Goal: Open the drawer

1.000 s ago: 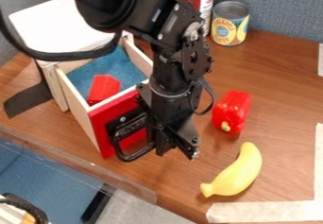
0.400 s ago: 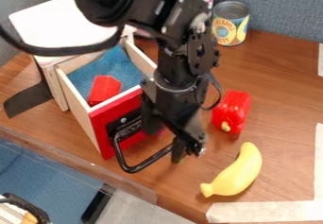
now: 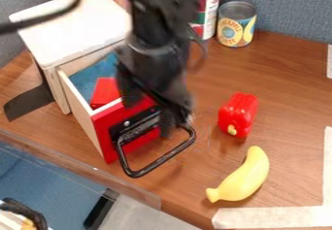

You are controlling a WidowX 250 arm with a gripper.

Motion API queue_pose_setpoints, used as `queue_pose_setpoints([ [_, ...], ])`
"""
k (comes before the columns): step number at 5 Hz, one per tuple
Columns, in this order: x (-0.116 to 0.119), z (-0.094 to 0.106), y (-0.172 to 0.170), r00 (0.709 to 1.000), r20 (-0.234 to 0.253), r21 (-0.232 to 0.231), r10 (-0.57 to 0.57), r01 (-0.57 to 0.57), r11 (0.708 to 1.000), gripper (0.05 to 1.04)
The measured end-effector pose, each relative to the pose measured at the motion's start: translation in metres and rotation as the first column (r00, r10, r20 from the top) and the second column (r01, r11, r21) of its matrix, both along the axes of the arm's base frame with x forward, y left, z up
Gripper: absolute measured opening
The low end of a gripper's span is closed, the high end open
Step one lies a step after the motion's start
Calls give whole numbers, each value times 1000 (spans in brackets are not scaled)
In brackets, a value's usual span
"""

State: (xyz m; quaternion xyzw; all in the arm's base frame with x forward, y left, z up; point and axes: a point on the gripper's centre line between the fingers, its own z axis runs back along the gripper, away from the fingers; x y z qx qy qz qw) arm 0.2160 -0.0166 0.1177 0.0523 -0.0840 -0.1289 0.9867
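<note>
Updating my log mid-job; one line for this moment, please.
drawer: open | red block: inside | gripper: by handle

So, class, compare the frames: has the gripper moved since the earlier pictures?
Yes. The gripper is higher in the view and farther from the yellow banana, which lies where it lay before.

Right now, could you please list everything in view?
Box: one, pale, upper left
Drawer: one, red-fronted, open, left
Handle: one, black, drawer front
Block: one, red, inside drawer
Cans: two, multicoloured, back
Toy pepper: one, red, beyond banana
Toy banana: one, yellow, front right
Tape strips: three, white, right
Flap: one, black, left of box
Table: one, brown, beneath
Partition: one, blue-grey, behind
Surface: one, blue, lower left
Arm: one, black, upper centre
Gripper: one, black, by drawer front
</note>
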Motion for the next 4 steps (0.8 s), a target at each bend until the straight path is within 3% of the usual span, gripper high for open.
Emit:
queue_pose_setpoints([
  [3, 22, 29, 54, 985, 6, -21, 173, -173, 985, 1000],
  [4, 32, 27, 72, 976, -13, -17, 215, -215, 976, 1000],
])
